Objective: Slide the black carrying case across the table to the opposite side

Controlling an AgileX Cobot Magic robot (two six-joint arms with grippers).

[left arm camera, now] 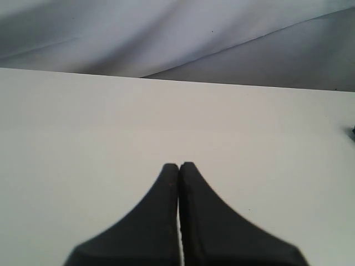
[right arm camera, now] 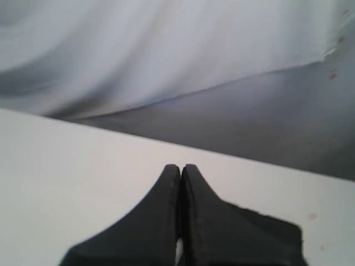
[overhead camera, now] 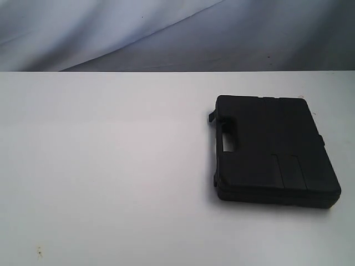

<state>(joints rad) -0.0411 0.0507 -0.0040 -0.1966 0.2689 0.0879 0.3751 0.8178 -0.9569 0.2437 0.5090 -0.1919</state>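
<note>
The black carrying case lies flat on the right half of the white table, its handle cut-out facing the middle. Neither arm shows in the exterior view. In the left wrist view my left gripper hovers over bare table, fingers pressed together and holding nothing. A dark sliver, probably the case, peeks in at that frame's edge. My right gripper is also shut and empty over the table. A dark flat shape, probably the case, lies just beyond one of its fingers.
The table's far edge runs across the exterior view, with a draped grey-white backdrop behind it. A few tiny specks mark the near left of the tabletop.
</note>
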